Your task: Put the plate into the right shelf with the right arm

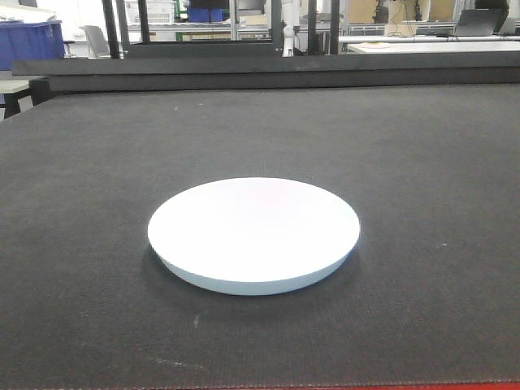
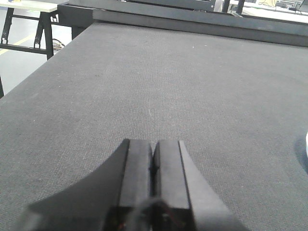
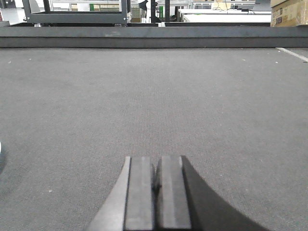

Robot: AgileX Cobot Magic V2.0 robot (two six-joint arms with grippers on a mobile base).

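A plain white round plate (image 1: 254, 232) lies flat on the dark grey mat (image 1: 422, 162), near the middle of the front view. A sliver of its rim shows at the right edge of the left wrist view, plate (image 2: 306, 144), and at the left edge of the right wrist view, plate (image 3: 1, 149). My left gripper (image 2: 153, 144) is shut, fingers pressed together, low over bare mat to the plate's left. My right gripper (image 3: 156, 161) is also shut with nothing in it, over bare mat to the plate's right. The right shelf is out of view.
A raised black ledge (image 1: 268, 69) runs along the mat's far edge. Behind it stand black frames, tables and a blue bin (image 1: 31, 42). The mat's left edge (image 2: 43, 62) drops to the floor beside a black-legged table. A cardboard box (image 3: 288, 12) sits far right.
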